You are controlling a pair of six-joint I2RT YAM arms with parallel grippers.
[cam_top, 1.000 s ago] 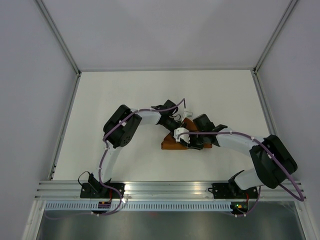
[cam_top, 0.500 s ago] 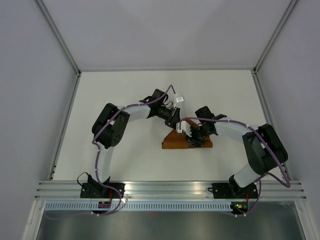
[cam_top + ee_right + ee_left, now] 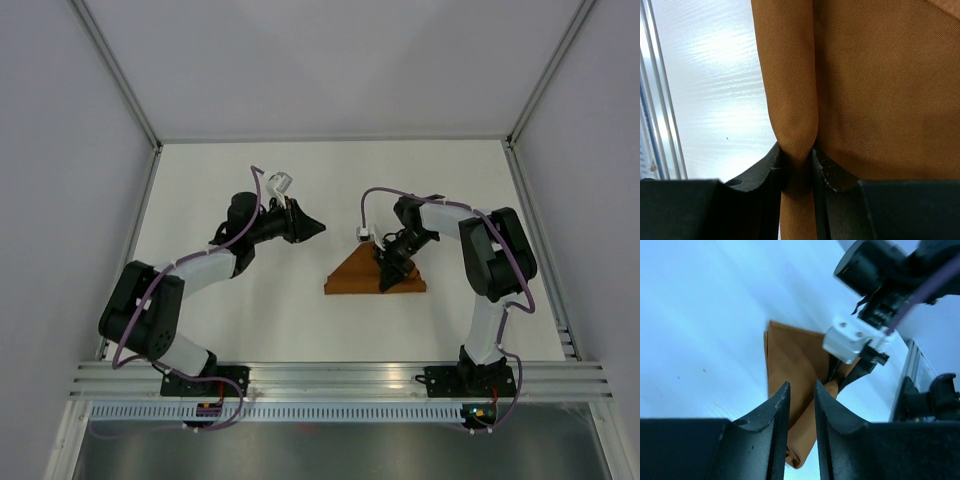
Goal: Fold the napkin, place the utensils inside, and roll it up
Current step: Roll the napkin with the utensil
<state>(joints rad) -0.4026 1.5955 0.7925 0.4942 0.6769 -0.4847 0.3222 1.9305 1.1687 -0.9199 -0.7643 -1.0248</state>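
Right wrist view: right pincer pinches a seemingly rolled fold of napkin.

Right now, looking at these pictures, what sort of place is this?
Most likely a robot test cell in a lab. A white table is boxed in by plain grey walls, the left arm and right arm are bolted to an aluminium rail, and a folded napkin lies there.
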